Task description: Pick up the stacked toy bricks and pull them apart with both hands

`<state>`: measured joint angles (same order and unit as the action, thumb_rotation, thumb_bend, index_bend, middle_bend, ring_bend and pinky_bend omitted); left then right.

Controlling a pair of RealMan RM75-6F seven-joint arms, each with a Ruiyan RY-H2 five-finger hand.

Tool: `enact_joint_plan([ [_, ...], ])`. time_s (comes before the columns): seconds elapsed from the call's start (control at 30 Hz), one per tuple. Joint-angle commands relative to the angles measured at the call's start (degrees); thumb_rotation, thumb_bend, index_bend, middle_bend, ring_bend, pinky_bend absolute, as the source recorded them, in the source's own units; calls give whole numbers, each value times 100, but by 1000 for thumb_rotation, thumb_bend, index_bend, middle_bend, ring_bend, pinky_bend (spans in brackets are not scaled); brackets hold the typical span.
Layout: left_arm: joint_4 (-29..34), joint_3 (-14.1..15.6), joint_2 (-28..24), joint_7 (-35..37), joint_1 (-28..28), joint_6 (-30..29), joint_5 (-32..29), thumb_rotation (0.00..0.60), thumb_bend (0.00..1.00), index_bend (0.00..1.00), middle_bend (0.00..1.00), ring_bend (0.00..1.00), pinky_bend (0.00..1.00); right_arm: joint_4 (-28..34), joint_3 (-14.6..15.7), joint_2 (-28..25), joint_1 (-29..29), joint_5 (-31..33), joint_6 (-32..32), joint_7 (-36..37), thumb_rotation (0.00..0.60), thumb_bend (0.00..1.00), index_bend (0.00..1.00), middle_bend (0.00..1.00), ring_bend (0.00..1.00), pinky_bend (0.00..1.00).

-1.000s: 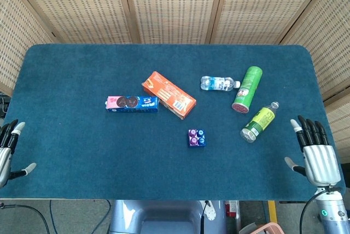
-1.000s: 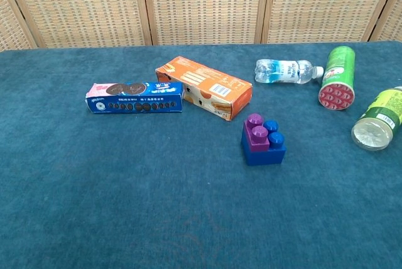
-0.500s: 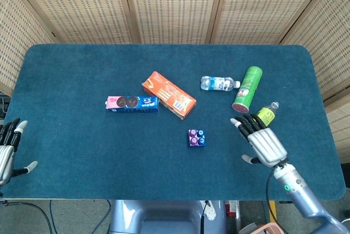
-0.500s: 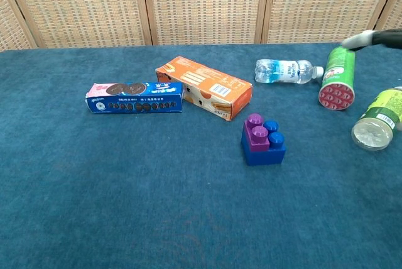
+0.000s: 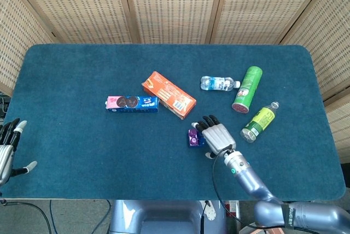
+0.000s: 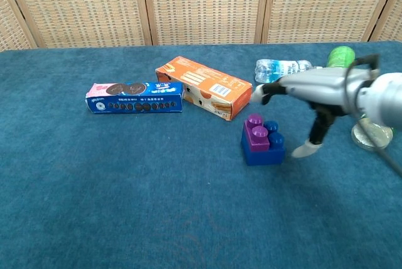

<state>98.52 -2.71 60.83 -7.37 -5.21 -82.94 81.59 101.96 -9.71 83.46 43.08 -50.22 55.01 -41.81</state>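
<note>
The stacked toy bricks [image 6: 262, 139], a purple brick on a blue one, stand on the blue table cloth just in front of the orange box. In the head view only their purple left part [image 5: 193, 137] shows past my right hand [image 5: 217, 135]. That hand [image 6: 314, 90] hovers over and to the right of the stack with fingers spread, its thumb hanging down beside the bricks, holding nothing. My left hand [image 5: 6, 149] rests open at the table's near left edge, far from the bricks.
An orange box [image 5: 169, 94] and a blue biscuit pack [image 5: 132, 103] lie left of the bricks. A clear water bottle [image 5: 219, 83], a green can [image 5: 247, 89] and a green-labelled bottle [image 5: 259, 121] lie to the right, near my right arm.
My right hand has swept left from the table's right edge, past the bottles, to just above the bricks. The left hand and the bricks have stayed put.
</note>
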Motion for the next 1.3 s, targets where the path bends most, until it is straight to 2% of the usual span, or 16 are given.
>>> enact_joint_plan([
  [0.03, 8, 1, -10, 17, 1, -4, 9, 600, 0, 0, 0, 0, 0, -31, 4, 261, 198, 273, 202, -282, 600, 36, 125, 148, 0, 0],
  [0.33, 8, 4, -28, 49, 3, 0, 3, 600, 0, 0, 0, 0, 0, -221, 23, 615, 536, 790, 551, -795, 600, 38, 178, 200, 0, 0],
  [0.47, 4, 0, -33, 54, -7, 35, -29, 600, 0, 0, 0, 0, 0, -300, -4, 644, 602, 1018, 592, -831, 600, 64, 209, 267, 0, 0],
  [0.83, 10, -12, -49, 77, -12, 43, -56, 600, 0, 0, 0, 0, 0, -448, -13, 747, 821, 1375, 638, -918, 600, 86, 276, 314, 0, 0],
  [0.93, 10, -11, -55, 93, -17, 56, -58, 600, 0, 0, 0, 0, 0, -547, -25, 828, 868, 1429, 663, -913, 600, 103, 322, 351, 1, 0],
  [1.07, -6, -11, -57, 104, -14, 57, -67, 600, 0, 0, 0, 0, 0, -660, -33, 913, 912, 1465, 731, -908, 600, 131, 410, 458, 59, 0],
  [1.3, -10, -9, -63, 108, -13, 64, -75, 600, 0, 0, 0, 0, 0, -739, 15, 969, 946, 1390, 785, -849, 600, 219, 501, 576, 168, 0],
])
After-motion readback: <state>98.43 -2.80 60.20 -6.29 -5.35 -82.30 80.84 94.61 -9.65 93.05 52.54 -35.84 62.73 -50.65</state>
